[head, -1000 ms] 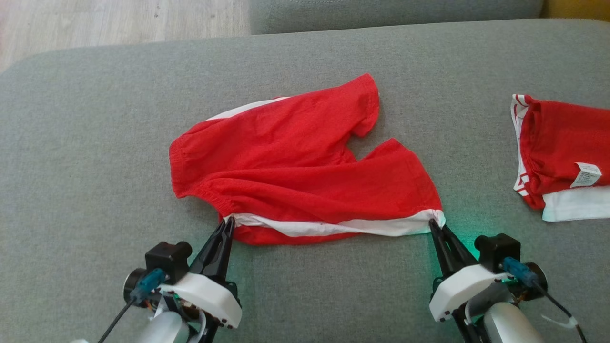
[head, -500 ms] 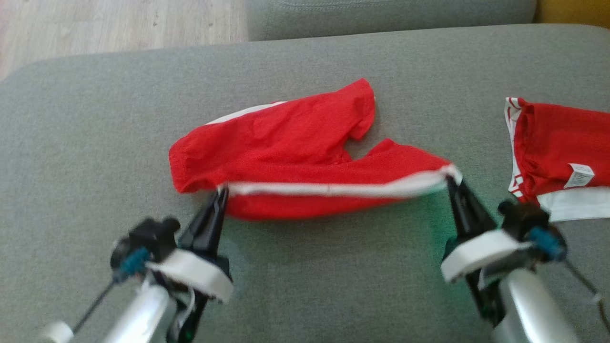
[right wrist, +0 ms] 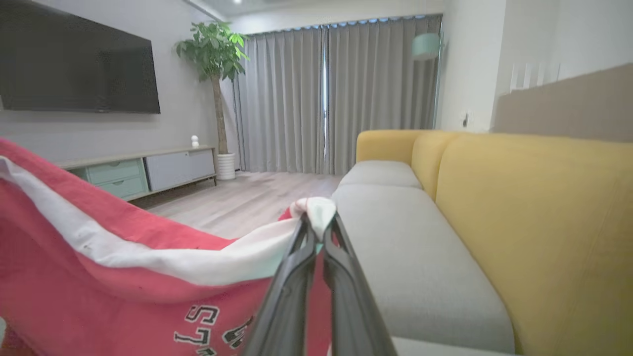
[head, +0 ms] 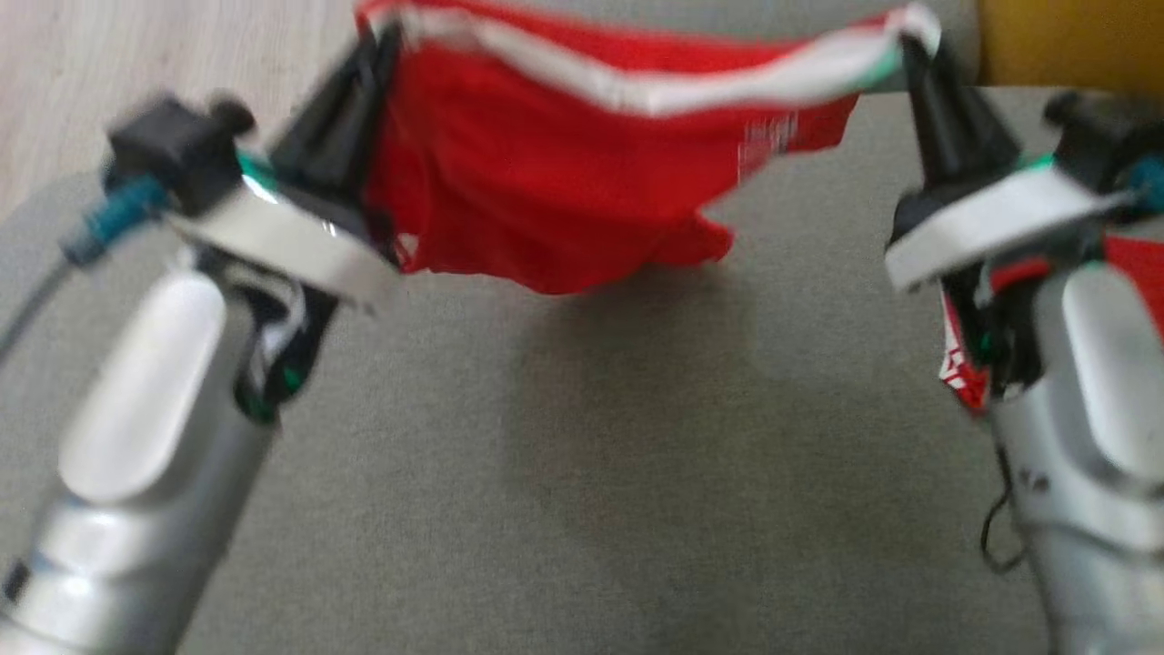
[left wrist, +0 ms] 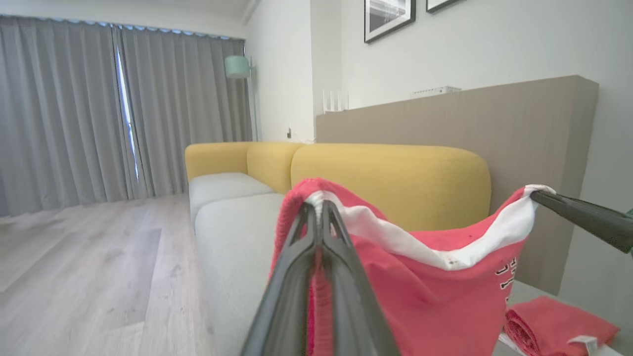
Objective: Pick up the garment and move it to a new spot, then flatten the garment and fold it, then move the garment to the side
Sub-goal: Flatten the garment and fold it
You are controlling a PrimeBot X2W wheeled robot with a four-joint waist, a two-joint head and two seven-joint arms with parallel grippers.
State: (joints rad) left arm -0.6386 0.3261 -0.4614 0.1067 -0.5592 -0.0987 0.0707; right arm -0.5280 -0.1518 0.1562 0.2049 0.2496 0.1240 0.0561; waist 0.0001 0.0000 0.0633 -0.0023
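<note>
- Left pincer (head: 389,36) is clamped tight on the white-trimmed corner of the red shorts (head: 546,173), forearm slanting up and inward.
- Right pincer (head: 908,41) is clamped on the opposite corner, mirrored pose.
- Shorts hang stretched between them over the grey sofa seat (head: 546,473).

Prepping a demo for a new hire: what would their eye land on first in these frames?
The red garment hangs over the grey cushion, strung by its white-trimmed edge between the left gripper and right gripper, both shut on it. Next comes the bright yellow sofa back behind it, then a second red garment lying at the right.
</note>
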